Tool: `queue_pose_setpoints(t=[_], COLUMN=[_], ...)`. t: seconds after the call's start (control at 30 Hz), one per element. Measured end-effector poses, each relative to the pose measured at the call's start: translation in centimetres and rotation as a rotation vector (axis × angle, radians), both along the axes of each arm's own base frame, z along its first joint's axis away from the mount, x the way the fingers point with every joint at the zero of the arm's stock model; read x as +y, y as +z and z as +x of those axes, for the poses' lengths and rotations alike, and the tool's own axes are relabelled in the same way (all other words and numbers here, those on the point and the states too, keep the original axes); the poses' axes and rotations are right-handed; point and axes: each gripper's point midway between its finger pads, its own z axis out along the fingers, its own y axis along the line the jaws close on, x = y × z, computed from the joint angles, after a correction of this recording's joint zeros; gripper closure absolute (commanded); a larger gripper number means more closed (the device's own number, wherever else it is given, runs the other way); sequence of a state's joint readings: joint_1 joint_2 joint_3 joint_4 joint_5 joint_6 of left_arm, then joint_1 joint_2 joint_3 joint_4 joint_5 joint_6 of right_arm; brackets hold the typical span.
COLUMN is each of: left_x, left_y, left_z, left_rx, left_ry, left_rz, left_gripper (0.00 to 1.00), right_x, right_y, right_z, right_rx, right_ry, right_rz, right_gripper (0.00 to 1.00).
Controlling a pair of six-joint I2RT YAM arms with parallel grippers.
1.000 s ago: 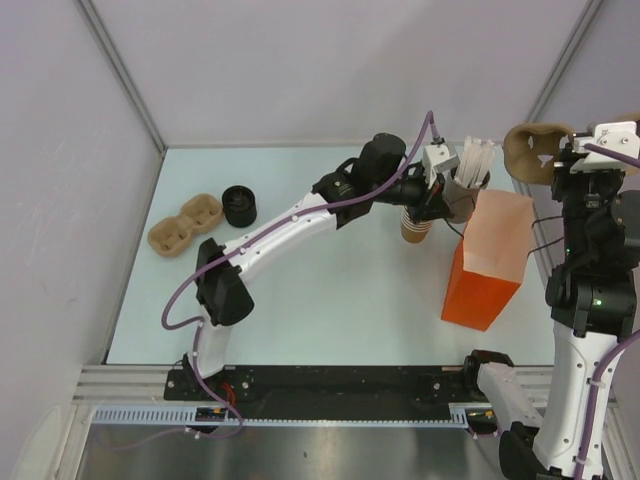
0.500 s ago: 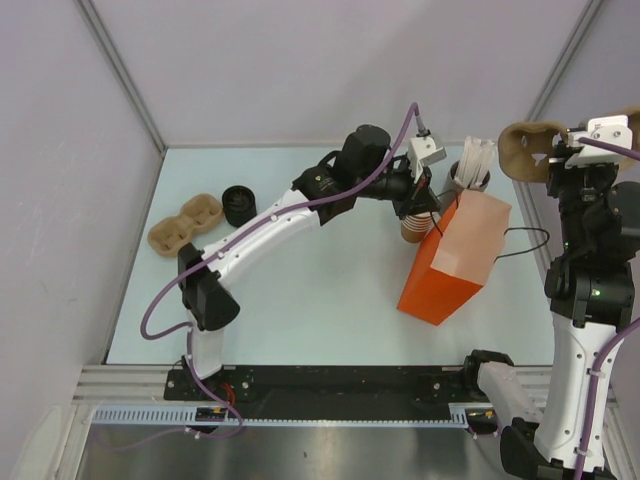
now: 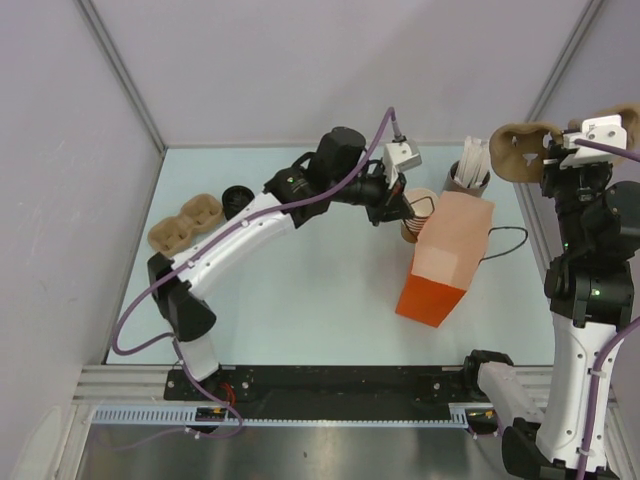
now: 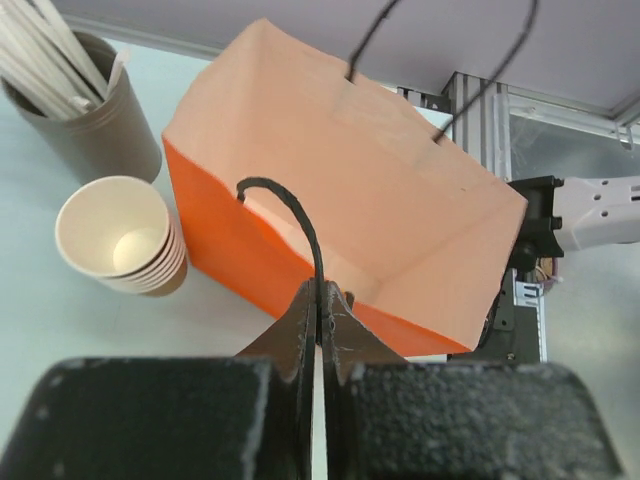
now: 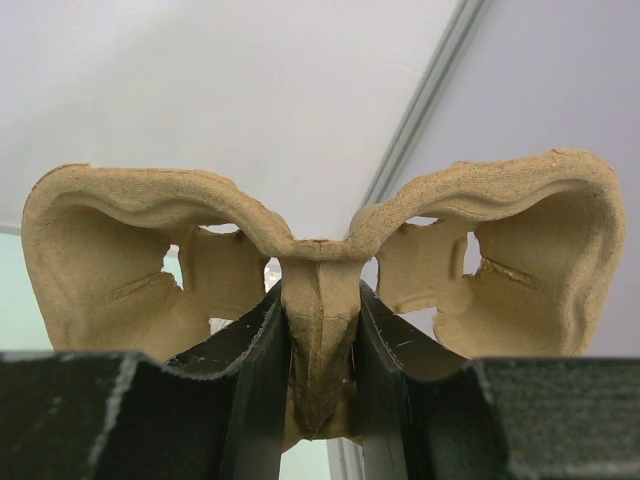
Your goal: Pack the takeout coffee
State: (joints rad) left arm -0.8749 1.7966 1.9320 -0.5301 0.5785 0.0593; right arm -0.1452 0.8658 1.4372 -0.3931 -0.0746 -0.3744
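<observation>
The takeout coffee is out of view. An orange paper bag (image 3: 445,255) (image 4: 350,190) stands tilted right of centre, mouth open. My left gripper (image 3: 400,208) (image 4: 320,292) is shut on the bag's near black cord handle (image 4: 300,215), at the bag's upper left. My right gripper (image 3: 553,160) (image 5: 320,300) hangs high at the far right, holding the middle ridge of a tan pulp cup carrier (image 3: 520,150) (image 5: 130,250).
A stack of tan cups (image 3: 420,200) (image 4: 115,235) stands against the bag's left side. A grey cylinder of white sticks (image 3: 467,178) (image 4: 80,130) is behind it. A second pulp carrier (image 3: 185,222) and a round black lid (image 3: 237,196) lie at the left.
My left arm has pulled the handle leftward, and the bag has slid left and leaned over. The right gripper has edged left with the carrier.
</observation>
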Motion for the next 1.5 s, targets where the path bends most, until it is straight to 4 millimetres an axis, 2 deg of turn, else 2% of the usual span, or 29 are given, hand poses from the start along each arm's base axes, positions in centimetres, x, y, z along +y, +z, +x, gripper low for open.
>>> queue_pose_setpoints(t=[0.17, 0.33, 0.57, 0.67, 0.83, 0.97, 1.0, 1.07, 1.17, 1.23, 1.3, 1.43, 1.5], left_x=[2.6, 3.9, 6.1, 8.0, 13.3, 17.5, 18.5, 19.9, 20.4, 20.5, 20.4, 20.6, 20.6], left_y=[0.9, 1.8, 1.4, 1.0, 0.0, -0.2, -0.2, 0.4, 1.5, 1.9, 2.2, 2.3, 2.2], left_z=[-0.2, 0.1, 1.0, 1.8, 3.7, 4.7, 5.0, 5.1, 5.2, 5.3, 5.5, 5.8, 5.9], left_rx=[-0.009, -0.020, -0.037, -0.036, -0.053, -0.083, -0.092, -0.117, -0.156, -0.169, -0.177, -0.196, -0.201], left_ry=[0.030, 0.055, 0.108, 0.161, 0.306, 0.420, 0.450, 0.489, 0.508, 0.512, 0.516, 0.519, 0.520], left_rz=[-0.004, -0.013, 0.010, 0.024, 0.050, 0.060, 0.062, 0.058, 0.039, 0.037, 0.037, 0.045, 0.049], left_gripper=[1.00, 1.00, 1.00, 1.00, 1.00, 0.99, 0.99, 0.99, 0.99, 0.97, 0.93, 0.93, 0.96], right_x=[1.2, 2.9, 7.6, 9.9, 14.1, 18.5, 19.1, 21.7, 24.6, 26.0, 27.5, 29.4, 30.0], right_y=[-0.3, -0.6, -2.3, -3.3, -5.0, -6.7, -7.3, -8.4, -10.2, -10.6, -10.3, -9.4, -9.0], right_z=[0.4, 0.8, 1.8, 2.3, 2.8, 2.9, 3.2, 3.0, 3.2, 3.4, 3.4, 3.5, 3.7], right_rx=[0.013, 0.023, 0.089, 0.127, 0.185, 0.245, 0.262, 0.305, 0.377, 0.405, 0.416, 0.415, 0.405], right_ry=[0.052, 0.120, 0.304, 0.392, 0.541, 0.682, 0.696, 0.770, 0.839, 0.870, 0.906, 0.963, 0.981], right_rz=[-0.002, -0.005, -0.010, -0.013, -0.023, -0.040, -0.042, -0.054, -0.070, -0.078, -0.084, -0.102, -0.119], right_gripper=[0.67, 0.67, 0.67, 0.67, 0.67, 0.67, 0.67, 0.67, 0.67, 0.67, 0.67, 0.68, 0.68])
